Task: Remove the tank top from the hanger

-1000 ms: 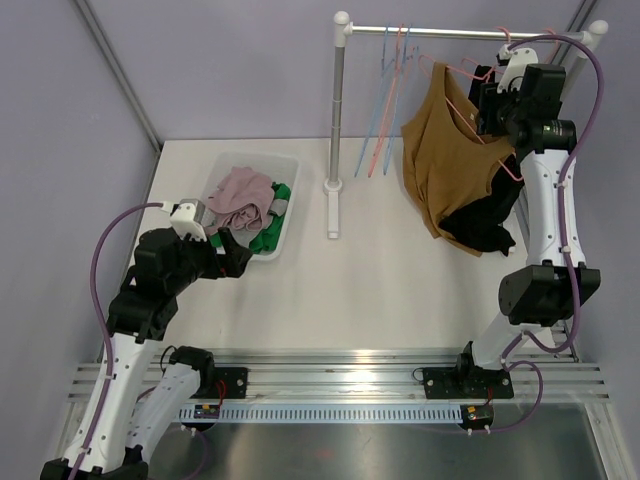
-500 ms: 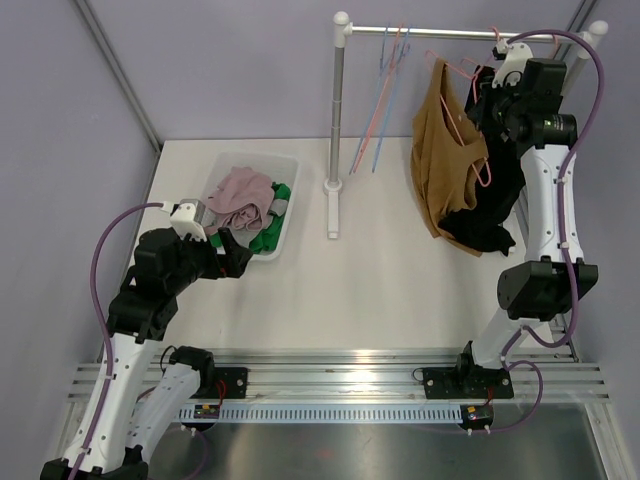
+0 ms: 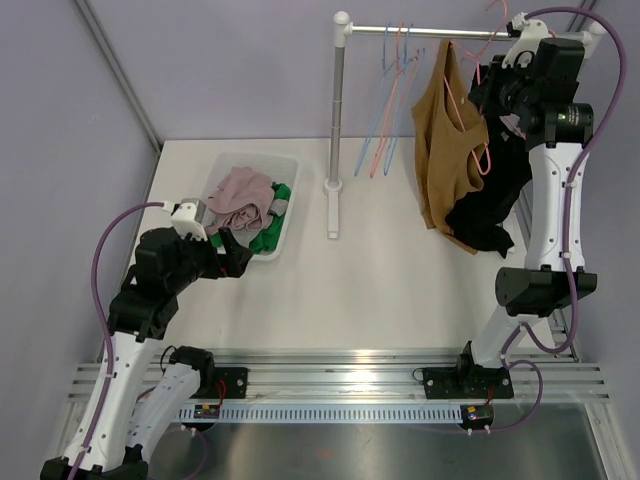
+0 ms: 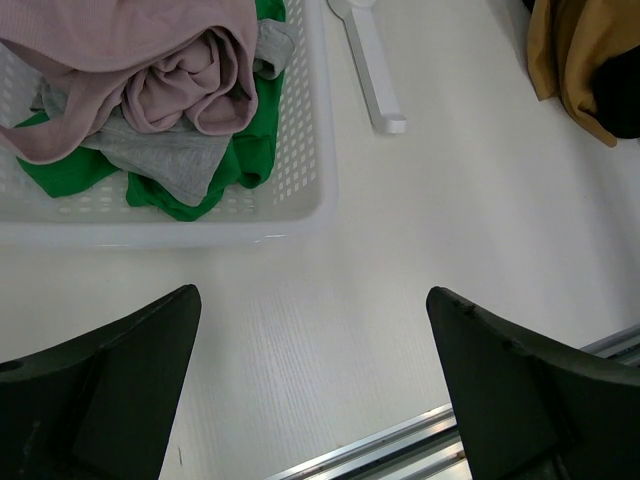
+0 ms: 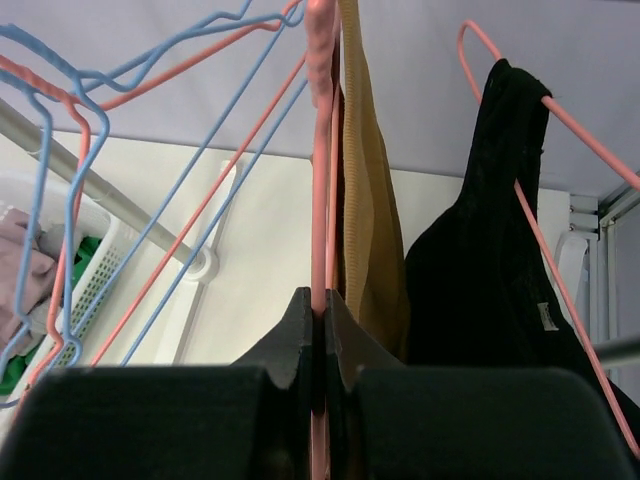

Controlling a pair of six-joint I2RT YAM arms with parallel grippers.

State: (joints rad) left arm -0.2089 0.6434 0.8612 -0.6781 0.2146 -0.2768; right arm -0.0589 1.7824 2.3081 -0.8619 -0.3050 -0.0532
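Observation:
A mustard-brown tank top (image 3: 442,150) hangs from a pink hanger (image 3: 486,160) at the right end of the rail (image 3: 420,32). In the right wrist view the hanger's wire (image 5: 320,150) runs straight up between my right gripper's (image 5: 320,300) jaws, which are shut on it, with the tank top (image 5: 368,200) just right of it. From above, that gripper (image 3: 490,85) is high by the rail. My left gripper (image 3: 232,262) is far off near the basket, its jaws open (image 4: 312,292) over bare table with nothing between them.
A black garment (image 3: 488,212) on another pink hanger hangs right beside the tank top. Several empty blue and pink hangers (image 3: 385,110) hang near the rack post (image 3: 338,110). A white basket (image 3: 287,215) of clothes stands at the left, next to the post's foot (image 4: 372,70).
My right gripper has shut on the pink hanger and risen with it toward the rail. The tank top has swung up and now hangs narrower. The left arm has not moved.

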